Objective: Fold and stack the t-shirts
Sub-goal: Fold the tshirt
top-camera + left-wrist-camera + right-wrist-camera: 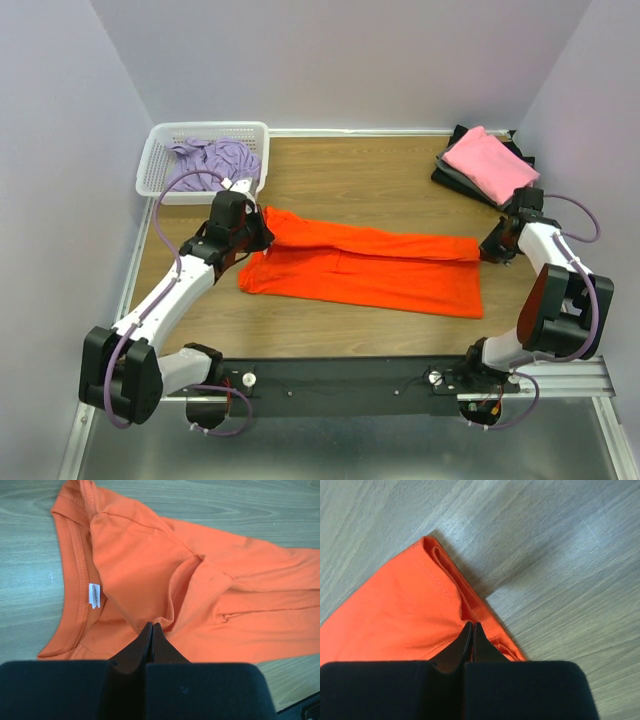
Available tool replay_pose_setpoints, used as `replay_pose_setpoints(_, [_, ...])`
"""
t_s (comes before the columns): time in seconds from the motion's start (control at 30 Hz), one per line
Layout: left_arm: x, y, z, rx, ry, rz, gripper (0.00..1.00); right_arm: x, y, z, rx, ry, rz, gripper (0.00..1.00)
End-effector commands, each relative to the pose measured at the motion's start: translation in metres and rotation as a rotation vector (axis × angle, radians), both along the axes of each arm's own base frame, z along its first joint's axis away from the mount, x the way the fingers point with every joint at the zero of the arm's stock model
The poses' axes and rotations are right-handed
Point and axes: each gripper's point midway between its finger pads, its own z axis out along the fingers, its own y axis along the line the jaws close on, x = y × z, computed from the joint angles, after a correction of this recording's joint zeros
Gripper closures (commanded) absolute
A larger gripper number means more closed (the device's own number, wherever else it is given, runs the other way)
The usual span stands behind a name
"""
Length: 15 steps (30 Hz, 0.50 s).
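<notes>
The bright orange t-shirt (370, 268) lies spread across the middle of the wooden table, its far edge doubled over into a long band. My left gripper (262, 232) is at the collar end, shut on a raised fold of the orange cloth (140, 565) next to the neckline and its white label (94, 595); its tips (151, 626) pinch that fold. My right gripper (487, 248) is at the hem end, shut (472, 625) on the folded hem near a corner of the orange cloth (395, 610). A folded pink t-shirt (490, 165) tops a dark folded stack (450, 172) at the back right.
A white lattice basket (150, 170) stands at the back left with a crumpled lavender t-shirt (215, 158) in it. Bare wood table (360, 175) lies behind the orange shirt. Walls close in on the left, back and right.
</notes>
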Motion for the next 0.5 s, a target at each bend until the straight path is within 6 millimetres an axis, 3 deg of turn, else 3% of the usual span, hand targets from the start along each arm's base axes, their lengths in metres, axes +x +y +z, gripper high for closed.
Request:
replay_pose_setpoints(0.0, [-0.006, 0.008, -0.001, 0.013, 0.004, 0.042, 1.00, -0.015, -0.005, -0.003, -0.025, 0.042, -0.031, 0.99])
replay_pose_setpoints(0.3, [-0.021, 0.009, -0.016, 0.005, 0.059, 0.037, 1.00, -0.033, 0.000, -0.011, -0.017, 0.082, -0.025, 0.98])
replay_pose_setpoints(0.4, [-0.028, 0.011, -0.024, 0.011, 0.099, 0.042, 0.67, -0.039, 0.001, -0.014, -0.019, 0.103, -0.026, 0.86])
replay_pose_setpoints(0.43, [-0.030, 0.011, -0.025, 0.015, 0.107, 0.043, 0.56, -0.042, 0.000, -0.015, -0.020, 0.113, -0.027, 0.77])
replay_pose_setpoints(0.47, [-0.031, 0.012, -0.023, 0.015, 0.104, 0.044, 0.42, -0.043, 0.000, -0.015, -0.022, 0.120, -0.027, 0.63])
